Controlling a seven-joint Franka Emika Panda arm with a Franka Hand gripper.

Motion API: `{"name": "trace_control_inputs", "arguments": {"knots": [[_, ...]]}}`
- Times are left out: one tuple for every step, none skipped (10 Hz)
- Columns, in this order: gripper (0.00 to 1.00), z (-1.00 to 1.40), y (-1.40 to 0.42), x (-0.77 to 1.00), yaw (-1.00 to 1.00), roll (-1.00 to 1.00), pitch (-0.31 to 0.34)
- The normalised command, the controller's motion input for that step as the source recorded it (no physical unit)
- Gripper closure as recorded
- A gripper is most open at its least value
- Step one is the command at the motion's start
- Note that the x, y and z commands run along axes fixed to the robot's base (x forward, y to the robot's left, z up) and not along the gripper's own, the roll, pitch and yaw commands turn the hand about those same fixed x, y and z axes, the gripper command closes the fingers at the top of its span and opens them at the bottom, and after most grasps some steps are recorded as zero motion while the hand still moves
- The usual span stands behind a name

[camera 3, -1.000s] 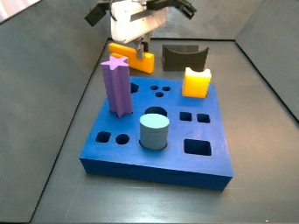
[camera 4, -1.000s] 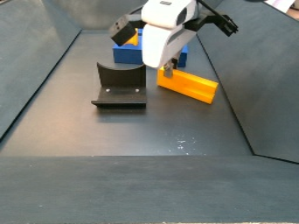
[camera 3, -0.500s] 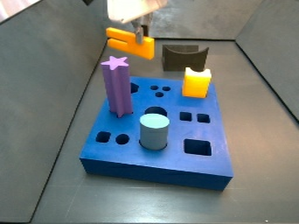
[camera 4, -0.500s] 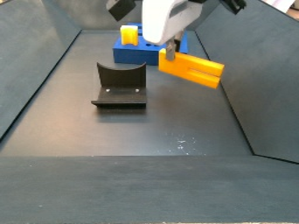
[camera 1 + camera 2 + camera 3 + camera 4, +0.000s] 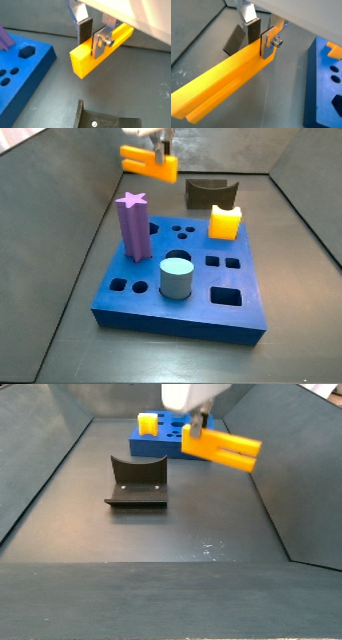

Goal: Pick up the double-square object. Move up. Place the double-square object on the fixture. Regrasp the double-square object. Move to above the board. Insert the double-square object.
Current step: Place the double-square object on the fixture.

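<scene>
One gripper (image 5: 262, 34) clamps one bar (image 5: 228, 81) in mid-air (jaws pinching its end), at the board's (image 5: 160, 300) 12 o'clock. One fixture (image 5: 136, 482) sits below, apart.

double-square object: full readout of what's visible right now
The double-square object is a long orange-yellow bar, matte and plastic-looking, with a lengthwise groove splitting it into two square prongs. The gripper pinches it near one end, flat silver fingers on opposite faces. It hangs roughly level in the air, clear of the floor, touching nothing else; in a side view it sits above and behind the blue board.
</scene>
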Motion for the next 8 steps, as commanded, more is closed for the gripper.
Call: {"name": "trace_control_inputs", "arguments": {"knots": [[1.00, 0.81, -0.01, -0.02, 0.02, -0.06, 0.037], [1.00, 0.66, -0.01, -0.01, 0.03, -0.08, 0.044], [1.00, 0.47, -0.01, 0.00, 0.02, -0.10, 0.050], [1.00, 0.32, -0.01, 0.00, 0.02, -0.10, 0.061], [1.00, 0.22, 0.03, 1.00, -1.00, 0.10, -0.011], [1.00, 0.17, 0.03, 1.00, -1.00, 0.10, -0.009], [1.00, 0.14, 0.04, 1.00, -1.00, 0.11, 0.006], [1.00, 0.13, 0.03, 1.00, -1.00, 0.12, 0.015]]}}
